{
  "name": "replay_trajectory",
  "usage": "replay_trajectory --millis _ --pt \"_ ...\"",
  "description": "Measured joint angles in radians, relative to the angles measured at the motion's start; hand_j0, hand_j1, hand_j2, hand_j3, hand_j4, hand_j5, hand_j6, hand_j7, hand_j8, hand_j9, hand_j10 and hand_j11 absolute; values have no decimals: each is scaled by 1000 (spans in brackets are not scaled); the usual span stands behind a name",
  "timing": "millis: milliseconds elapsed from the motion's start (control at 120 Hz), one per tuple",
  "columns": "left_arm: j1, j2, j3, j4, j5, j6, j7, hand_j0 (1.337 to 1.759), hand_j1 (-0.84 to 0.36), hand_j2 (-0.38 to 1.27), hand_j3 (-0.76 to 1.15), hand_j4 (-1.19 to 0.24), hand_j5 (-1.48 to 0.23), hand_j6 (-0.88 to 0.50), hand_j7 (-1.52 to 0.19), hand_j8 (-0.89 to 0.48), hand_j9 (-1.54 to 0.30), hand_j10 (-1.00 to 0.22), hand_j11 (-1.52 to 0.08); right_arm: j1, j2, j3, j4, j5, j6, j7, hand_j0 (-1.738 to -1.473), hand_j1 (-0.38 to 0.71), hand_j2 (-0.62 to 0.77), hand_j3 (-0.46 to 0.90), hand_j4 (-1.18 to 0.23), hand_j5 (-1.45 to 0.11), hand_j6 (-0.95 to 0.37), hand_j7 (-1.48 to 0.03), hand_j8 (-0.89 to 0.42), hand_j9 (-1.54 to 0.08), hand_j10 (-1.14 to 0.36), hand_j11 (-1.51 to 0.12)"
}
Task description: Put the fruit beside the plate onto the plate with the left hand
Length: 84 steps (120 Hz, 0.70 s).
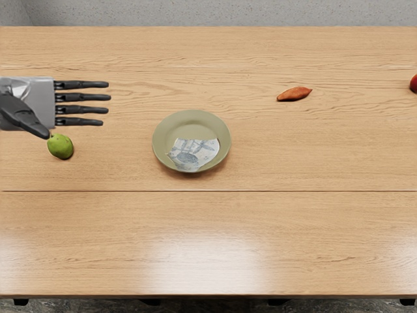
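— Where's the green fruit [60,146]?
— On the surface [260,228], well left of the plate [163,134].
— And the left robot hand [49,103]?
— Just above the fruit, fingers straight, holding nothing (thumb tip close; contact unclear).

A wide light-wood plank table [260,228] bears a round olive-green ceramic plate [159,140] near its middle. A small yellow-green rounded fruit [60,146] lies to its left, apart from it. An elongated orange vegetable [294,94] lies farther back on the right, and a red round object [414,83] is cut off by the right edge.
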Motion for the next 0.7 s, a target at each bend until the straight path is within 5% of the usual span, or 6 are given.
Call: replay_trajectory --millis 308,450,700 --pt "-45 -71 -5 -10 32 0 0 1658 329 2 0 -12 -20 -11 -21 -12 -21 -13 -21 0 0 -3 0 0 0 0 -1658 -349 0 0 0 0 -1 0 0 0 0 0" --pt "-124 -130 -8 -5 218 0 0 1658 329 2 0 -13 -20 -13 -20 -13 -21 -14 -21 0 0 -4 0 0 -1 0 -1658 -349 0 0 0 0 -1 0 0 0 0 0" --pt "-125 -174 -19 49 603 0 0 1658 330 3 0 -16 -21 -16 -21 -16 -21 -16 -21 0 0 -3 0 0 -1 0 -1658 -349 0 0 0 0 -1 0 0 0 0 0"
